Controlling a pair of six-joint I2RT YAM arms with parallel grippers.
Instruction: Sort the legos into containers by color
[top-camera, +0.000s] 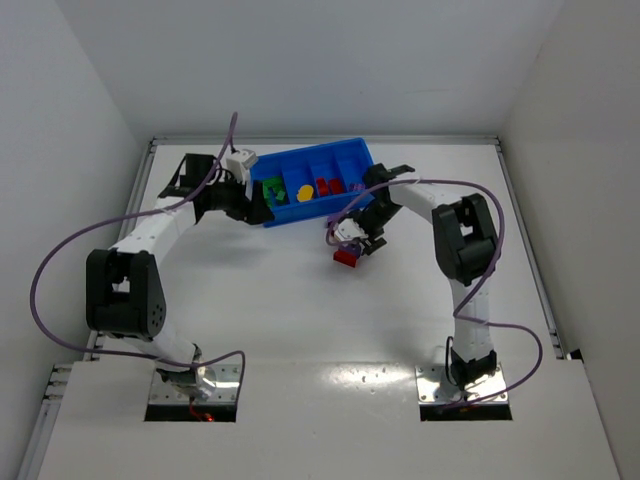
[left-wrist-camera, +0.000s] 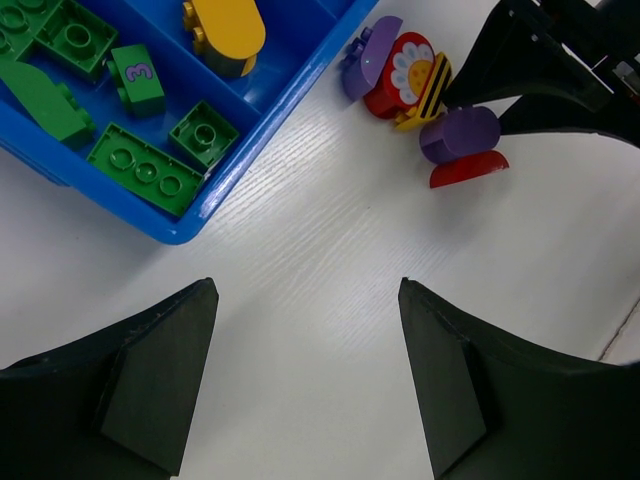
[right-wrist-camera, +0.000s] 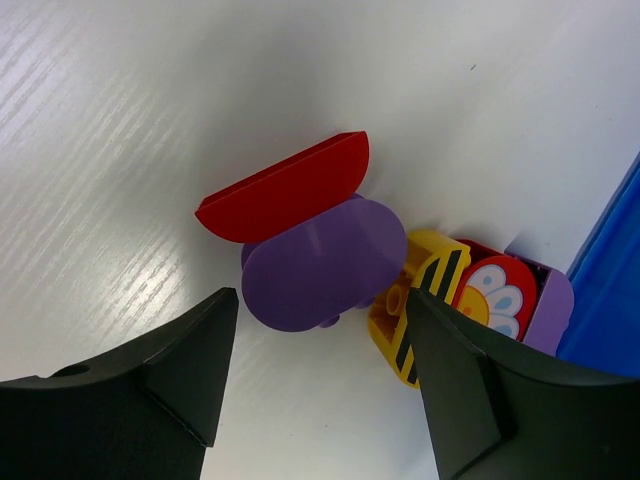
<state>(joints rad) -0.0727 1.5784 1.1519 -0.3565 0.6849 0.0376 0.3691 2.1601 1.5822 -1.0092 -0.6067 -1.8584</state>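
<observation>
The blue tray of containers lies at the back of the table. Its end compartment holds several green legos, and the one beside it a yellow lego. Beside the tray on the table lie a red half-round lego, a purple rounded lego, a yellow striped one, a red flower one and another purple one. My right gripper is open just short of the purple rounded lego, one finger on each side. My left gripper hangs open over bare table by the tray's green corner.
The tray's near wall runs diagonally just beyond my left fingers. The right arm's black fingers show in the left wrist view, right by the loose legos. White walls close in the table at the back and sides.
</observation>
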